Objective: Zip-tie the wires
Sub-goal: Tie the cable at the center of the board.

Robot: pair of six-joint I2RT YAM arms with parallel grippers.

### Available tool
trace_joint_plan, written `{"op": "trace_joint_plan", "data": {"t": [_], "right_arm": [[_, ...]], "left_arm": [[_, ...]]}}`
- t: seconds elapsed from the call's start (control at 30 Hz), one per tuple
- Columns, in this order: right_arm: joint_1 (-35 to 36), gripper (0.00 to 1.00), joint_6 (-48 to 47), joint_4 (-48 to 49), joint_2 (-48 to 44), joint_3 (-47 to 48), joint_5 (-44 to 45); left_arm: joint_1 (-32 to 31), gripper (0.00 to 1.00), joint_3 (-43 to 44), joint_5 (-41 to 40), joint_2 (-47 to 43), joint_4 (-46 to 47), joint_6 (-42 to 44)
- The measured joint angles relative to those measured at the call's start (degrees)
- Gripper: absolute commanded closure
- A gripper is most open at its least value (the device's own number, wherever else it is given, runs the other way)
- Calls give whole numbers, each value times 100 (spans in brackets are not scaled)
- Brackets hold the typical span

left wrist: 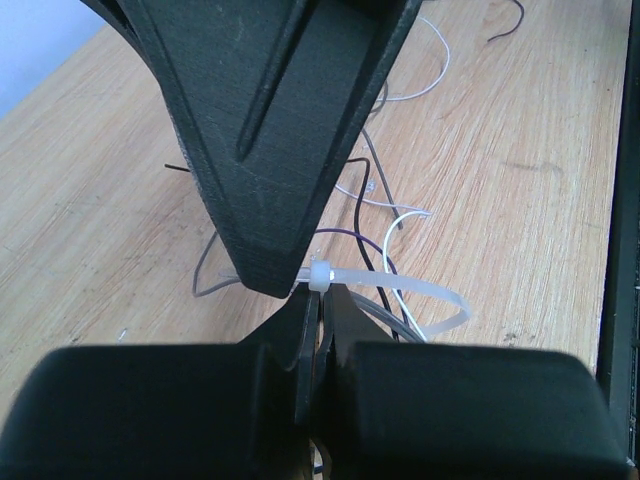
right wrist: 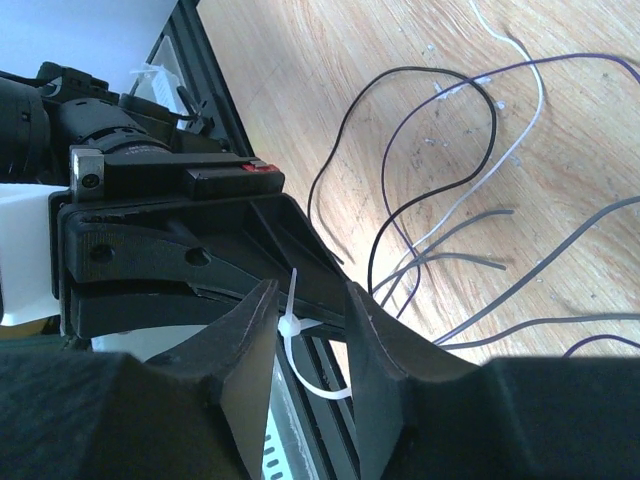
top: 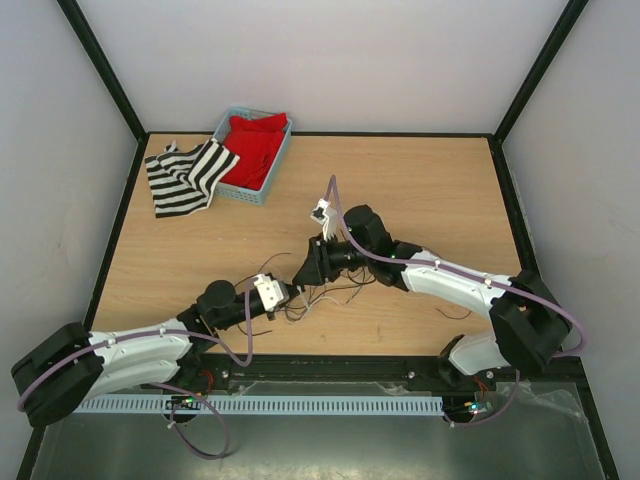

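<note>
- The left gripper [left wrist: 319, 298] is clenching its jaws tight on the white zip tie [left wrist: 320, 275], just by the tie's head.
- The right gripper [right wrist: 308, 305] is holding its jaws parted, one on either side of that head.
- The tie's loop is arching right among the wires [right wrist: 495, 120]; I cannot tell whether it is circling them.
- The wires are sprawling in loose loops on the wooden table [top: 420, 190], near-centre, between both arms.

Wires [right wrist: 410, 265] black, purple, grey, white; zip tie [left wrist: 320, 276] whitish; basket [top: 250, 193] blue; cloth [top: 255, 145] red; towel [top: 185, 180] black-white striped.
</note>
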Motion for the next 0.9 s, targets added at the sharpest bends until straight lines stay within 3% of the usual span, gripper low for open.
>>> {"op": "trace_joint_plan", "data": {"t": [0.5, 0.9], "right_arm": [[39, 66, 26, 39, 0, -164, 284], [107, 67, 24, 37, 0, -164, 345]], "left_arm": [[0, 100, 22, -11, 197, -9, -22], [0, 100, 35, -52, 284, -28, -22]]}}
